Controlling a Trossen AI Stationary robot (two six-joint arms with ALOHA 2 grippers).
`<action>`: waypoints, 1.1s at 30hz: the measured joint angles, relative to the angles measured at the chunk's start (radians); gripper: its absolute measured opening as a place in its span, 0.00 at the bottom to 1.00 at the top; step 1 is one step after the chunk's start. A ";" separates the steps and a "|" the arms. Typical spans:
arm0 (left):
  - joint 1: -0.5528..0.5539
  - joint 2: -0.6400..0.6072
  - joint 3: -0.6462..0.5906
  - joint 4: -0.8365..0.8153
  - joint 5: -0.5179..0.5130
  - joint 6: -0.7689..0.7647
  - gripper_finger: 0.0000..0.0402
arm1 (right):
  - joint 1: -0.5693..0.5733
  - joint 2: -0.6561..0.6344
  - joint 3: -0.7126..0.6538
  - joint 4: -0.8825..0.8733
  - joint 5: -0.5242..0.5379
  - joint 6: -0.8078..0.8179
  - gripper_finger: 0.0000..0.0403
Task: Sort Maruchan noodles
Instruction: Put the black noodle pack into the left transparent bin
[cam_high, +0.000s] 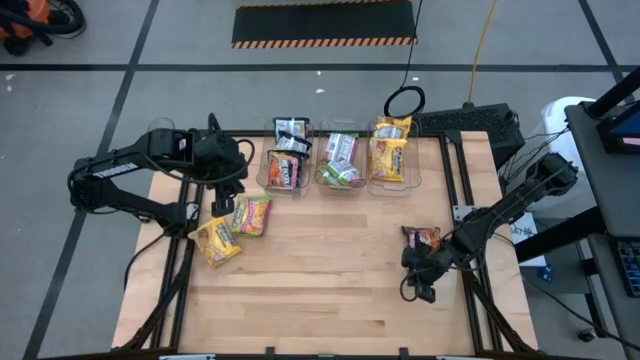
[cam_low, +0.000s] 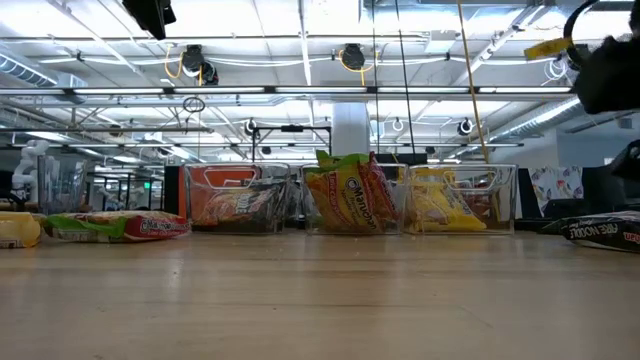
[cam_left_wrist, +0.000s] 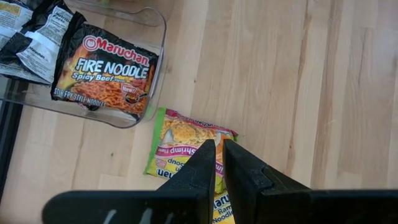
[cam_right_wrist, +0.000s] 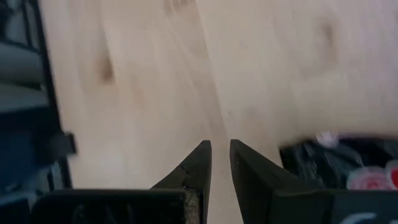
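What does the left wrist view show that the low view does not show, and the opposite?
Only the left wrist view clearly shows the left claw, fingers nearly together with nothing between them, above the green-edged yellow crinkly noodle packet on the wood, and the label of the dark "Fire Noodle" packet. Only the low view shows all three clear plastic bins in a row, the room behind, and a dark packet at the right edge. Both show the wooden table and the bin holding dark packets.

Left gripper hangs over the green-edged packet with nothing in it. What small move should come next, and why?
Probably open the left gripper and lower it onto the green-edged crinkly ramen packet: its fingers are nearly closed, empty, above that packet, which lies loose on the wooden table outside the clear plastic bins.
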 joint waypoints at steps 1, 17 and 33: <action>0.000 0.000 0.000 0.000 0.000 0.000 0.09 | 0.000 0.000 0.000 -0.021 -0.016 -0.004 0.13; 0.000 0.000 0.000 0.000 0.000 0.001 0.09 | 0.000 0.000 0.014 -0.194 -0.067 -0.128 0.13; 0.000 0.000 0.000 0.049 0.000 0.000 0.09 | -0.001 0.040 0.175 -0.505 0.024 -0.266 0.13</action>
